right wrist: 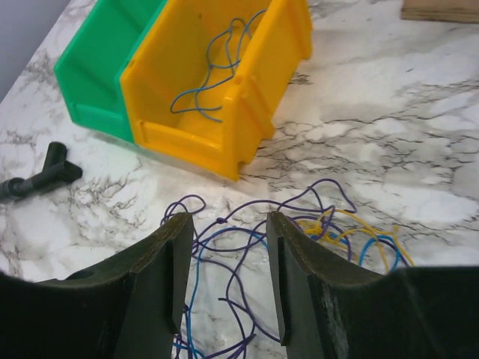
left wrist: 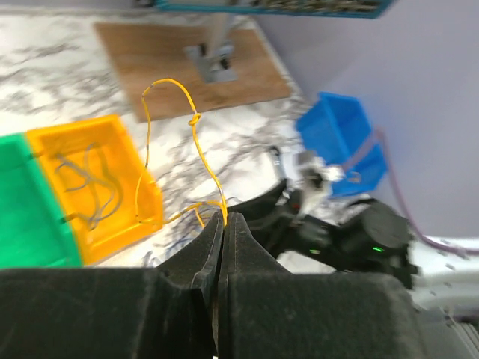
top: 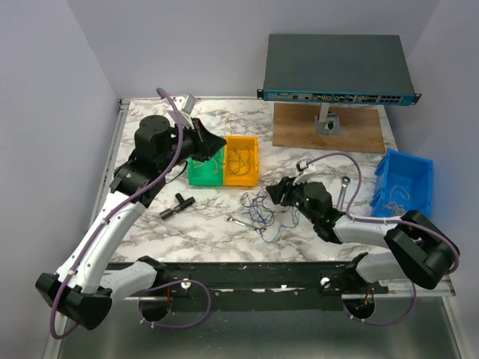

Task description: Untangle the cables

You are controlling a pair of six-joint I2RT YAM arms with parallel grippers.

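bins 3 – green bin [top: 203, 181], yellow bin [top: 241, 182], blue bin [top: 423, 183] | wrenches 2 – near wrench [top: 238, 221], far wrench [top: 343, 191] | black T-tool [top: 177, 203] 1 | network switch [top: 337, 71] 1 | wooden board [top: 299, 129] 1 | cables [top: 262, 208] 1 bunch | arms 2 – left arm [top: 105, 232], right arm [top: 374, 228]

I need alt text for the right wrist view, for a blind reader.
The right claw, open, hangs over a tangle of purple, blue and yellow wires on a marble table. Behind stand a yellow bin holding a blue wire and a green bin.

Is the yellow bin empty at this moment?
No, a thin blue wire lies inside the yellow bin.
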